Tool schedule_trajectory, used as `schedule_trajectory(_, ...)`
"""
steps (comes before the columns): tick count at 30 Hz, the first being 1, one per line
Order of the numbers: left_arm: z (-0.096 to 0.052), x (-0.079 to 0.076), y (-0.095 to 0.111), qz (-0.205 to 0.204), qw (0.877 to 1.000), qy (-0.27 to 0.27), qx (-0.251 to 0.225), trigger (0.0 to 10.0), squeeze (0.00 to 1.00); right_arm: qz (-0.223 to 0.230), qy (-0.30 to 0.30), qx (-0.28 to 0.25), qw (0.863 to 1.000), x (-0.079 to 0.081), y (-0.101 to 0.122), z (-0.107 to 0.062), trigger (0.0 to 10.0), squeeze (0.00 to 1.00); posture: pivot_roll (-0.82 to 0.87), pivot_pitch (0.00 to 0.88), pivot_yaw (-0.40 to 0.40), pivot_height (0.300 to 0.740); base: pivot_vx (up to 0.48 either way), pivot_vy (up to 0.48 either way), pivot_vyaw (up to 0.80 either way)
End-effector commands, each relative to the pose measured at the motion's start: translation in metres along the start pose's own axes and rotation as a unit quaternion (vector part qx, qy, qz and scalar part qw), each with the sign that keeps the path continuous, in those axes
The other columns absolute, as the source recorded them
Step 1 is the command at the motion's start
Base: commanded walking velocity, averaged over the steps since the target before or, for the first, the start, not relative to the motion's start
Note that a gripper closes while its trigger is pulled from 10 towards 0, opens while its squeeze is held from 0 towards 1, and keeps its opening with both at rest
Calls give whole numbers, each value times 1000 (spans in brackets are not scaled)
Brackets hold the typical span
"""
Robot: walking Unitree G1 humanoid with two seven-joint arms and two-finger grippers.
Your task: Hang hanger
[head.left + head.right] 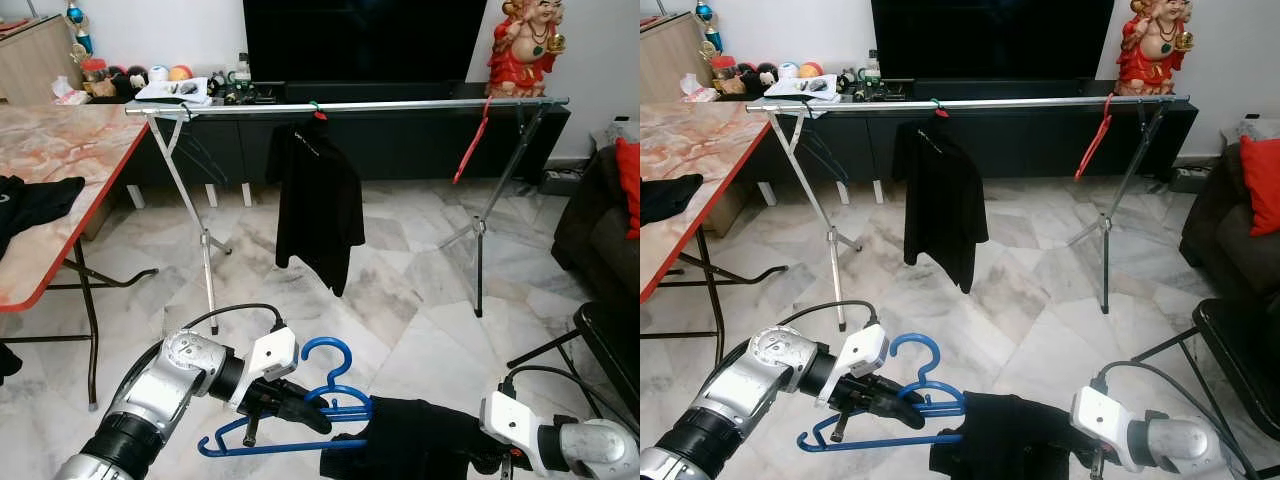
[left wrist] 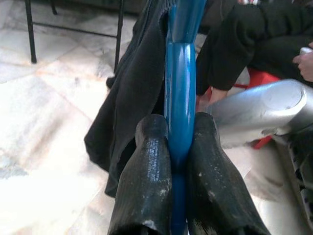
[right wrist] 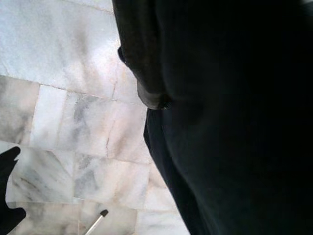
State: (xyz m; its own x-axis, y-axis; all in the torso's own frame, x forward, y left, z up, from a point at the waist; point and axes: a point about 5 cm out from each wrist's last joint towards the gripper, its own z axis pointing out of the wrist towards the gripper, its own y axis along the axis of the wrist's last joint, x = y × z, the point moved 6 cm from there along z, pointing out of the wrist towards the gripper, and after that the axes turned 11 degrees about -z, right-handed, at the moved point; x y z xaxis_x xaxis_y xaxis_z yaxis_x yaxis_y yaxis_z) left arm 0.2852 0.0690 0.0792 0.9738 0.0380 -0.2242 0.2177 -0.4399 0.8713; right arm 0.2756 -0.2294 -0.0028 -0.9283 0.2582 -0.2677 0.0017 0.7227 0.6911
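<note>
The blue hanger is held low in front of the robot, above the marble floor, hook up and bar roughly level. The left gripper is clamped on it: in the left wrist view its two black fingers press against either side of the blue bar. A black garment hangs on the hanger's far end, just beyond the left gripper's fingertips and draping below them.

The right arm comes in from the other side, its wrist right beside that garment. The right gripper's tips are buried in the dark cloth, so I cannot tell whether its fingers are apart or together.

Well ahead of both grippers stands a metal drying rack with a long horizontal rail on crossed legs. A black shirt hangs from the rail near its middle, straight ahead of the left gripper, and a red hanger hangs further along toward the right gripper's side. To the left of the left gripper is a folding table with a marbled pink top and a dark cloth on it. Behind the rack is a low dark cabinet with a television and a red figurine. A dark sofa with a red cushion sits on the right gripper's side.
</note>
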Motion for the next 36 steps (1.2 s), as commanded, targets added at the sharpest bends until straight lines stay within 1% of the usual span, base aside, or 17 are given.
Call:
schedule_trajectory(1,-2,4,-6,14,999,9,29,0,0,1,2,-4,1000,-1,1,-1,0,0,58,30,-5,740,0,0,0)
schedule_trajectory(8,-3,6,-16,6,999,19,42,0,0,3,7,-2,1000,1,0,-2,0,0,57,28,-8,740,0,0,0)
schedule_trajectory(15,-6,12,-27,-3,997,37,61,0,0,3,10,5,1000,1,-3,-5,0,0,57,28,-10,740,0,0,0)
schedule_trajectory(22,-9,18,-46,-11,994,61,94,0,0,4,13,14,1000,2,-7,-9,0,0,56,26,-14,740,0,0,0)
schedule_trajectory(24,-9,20,-57,-17,991,72,112,0,0,4,11,19,1000,1,-9,-11,0,0,52,24,-13,740,0,0,0)
schedule_trajectory(28,-10,23,-69,-27,988,88,124,0,0,4,6,20,1000,0,-9,-13,0,0,52,25,-15,740,0,0,0)
schedule_trajectory(31,-10,24,-74,-32,987,96,127,0,0,4,-2,18,1000,-3,-8,-13,0,0,52,27,-16,740,0,0,0)
schedule_trajectory(33,-11,27,-79,-37,984,113,129,0,0,11,-18,8,1000,-8,-6,-14,0,0,52,27,-15,740,0,0,0)
schedule_trajectory(34,-13,33,-87,-38,980,144,135,0,0,21,-44,-11,999,-16,0,-14,0,0,52,29,-13,740,0,0,0)
schedule_trajectory(35,-14,38,-90,-40,975,169,135,0,0,28,-59,-25,998,-20,4,-14,0,0,52,29,-13,740,0,0,0)
schedule_trajectory(36,-14,38,-90,-40,975,169,135,0,0,28,-59,-25,998,-20,4,-14,0,0,52,29,-13,740,0,0,0)
